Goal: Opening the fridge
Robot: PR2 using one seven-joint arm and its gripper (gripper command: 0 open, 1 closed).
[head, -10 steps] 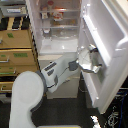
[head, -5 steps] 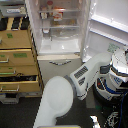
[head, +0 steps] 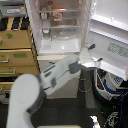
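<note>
Here the fridge door is standing open; the gripper is in front of it, open and empty.

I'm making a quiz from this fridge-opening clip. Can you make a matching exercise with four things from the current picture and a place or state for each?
Things:
1. fridge door
2. gripper
3. wooden cabinet
4. fridge shelves

Places or states:
A. at the exterior view's left, beside the fridge
B. swung open toward the exterior view's right
C. exposed, holding items
D. in front of the open door's lower inner edge

Pairs: 1-B, 2-D, 3-A, 4-C
</note>
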